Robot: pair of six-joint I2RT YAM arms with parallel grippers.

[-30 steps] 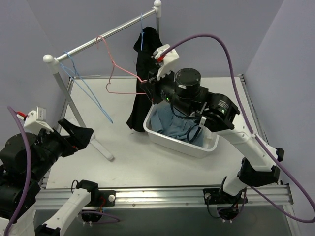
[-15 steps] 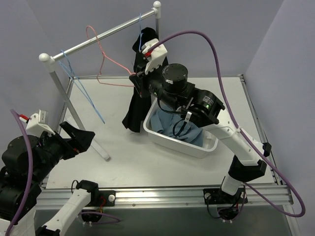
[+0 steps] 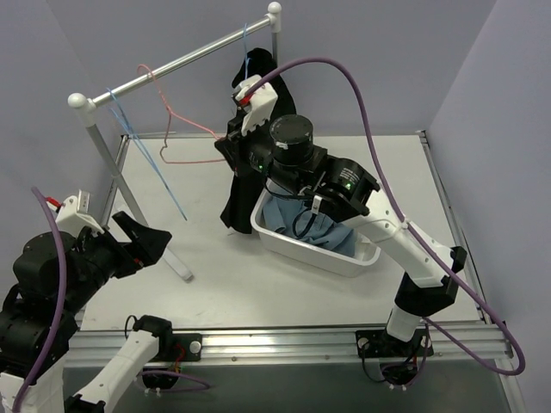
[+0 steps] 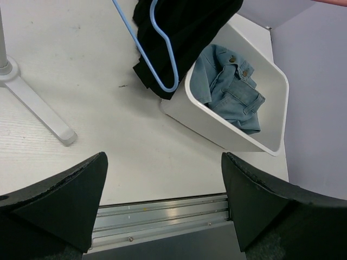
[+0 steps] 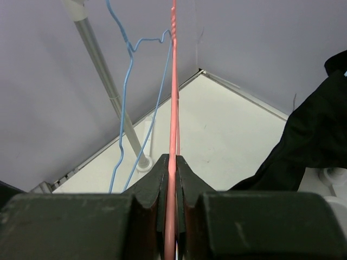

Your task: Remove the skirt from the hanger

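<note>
In the last second my right gripper [image 5: 171,162], clamped on the wire of the pink hanger [image 5: 174,81], had swung left and dragged that hanger's hook along the rail [image 3: 189,60], away from the skirt [image 3: 235,205]. I judged this only cleared room. The skirt itself was no freer, draped from its light-blue hanger [image 3: 247,50] at the rail's right end, its hem beside the white tub [image 3: 344,262]. My left gripper [image 4: 162,162] hovered with its fingers spread wide, holding nothing. My own right arm hid the skirt's middle from above, so I could not see how it gripped the hanger. The blue loop [image 4: 165,86] in the left wrist view belonged to the empty hanger at the rail's left end.
</note>
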